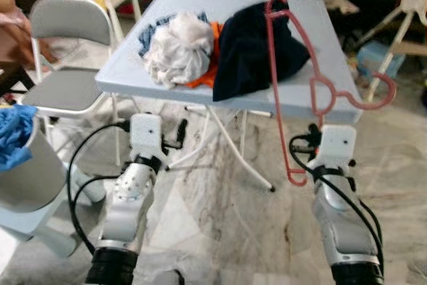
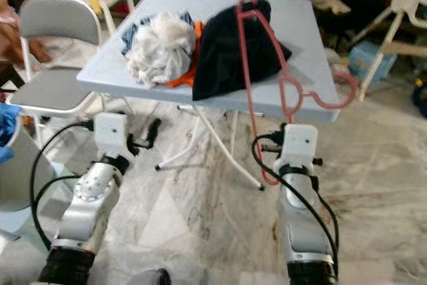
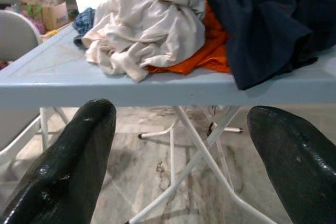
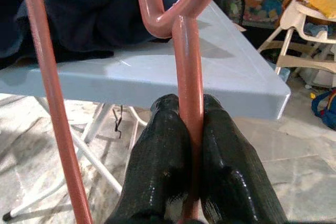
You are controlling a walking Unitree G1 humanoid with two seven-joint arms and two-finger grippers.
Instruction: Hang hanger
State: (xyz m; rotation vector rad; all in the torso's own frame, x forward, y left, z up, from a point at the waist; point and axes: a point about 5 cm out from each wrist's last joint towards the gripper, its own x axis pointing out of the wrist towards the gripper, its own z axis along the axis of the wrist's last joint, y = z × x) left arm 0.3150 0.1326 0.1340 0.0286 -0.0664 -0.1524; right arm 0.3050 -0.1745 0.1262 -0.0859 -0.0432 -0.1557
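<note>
A pink plastic hanger [image 1: 277, 85] stands on end in front of the light blue folding table [image 1: 300, 98], its hook [image 1: 380, 98] pointing right past the table's corner. My right gripper [image 4: 190, 103] is shut on the hanger's bar just below the neck, under the table's front edge. On the table lies a pile of clothes: a dark navy garment [image 1: 257, 48], a white one [image 1: 180, 48], an orange one [image 1: 207, 75] and a blue one [image 1: 150, 35]. My left gripper [image 3: 181, 114] is open with nothing in it, low in front of the table's left side.
A grey folding chair [image 1: 67, 88] stands left of the table. A pale bin [image 1: 27, 171] holding blue cloth is at my near left. A person's arm [image 1: 10, 5] shows at the far left. A white high chair [image 1: 403, 28] stands at the right. Marble floor lies below.
</note>
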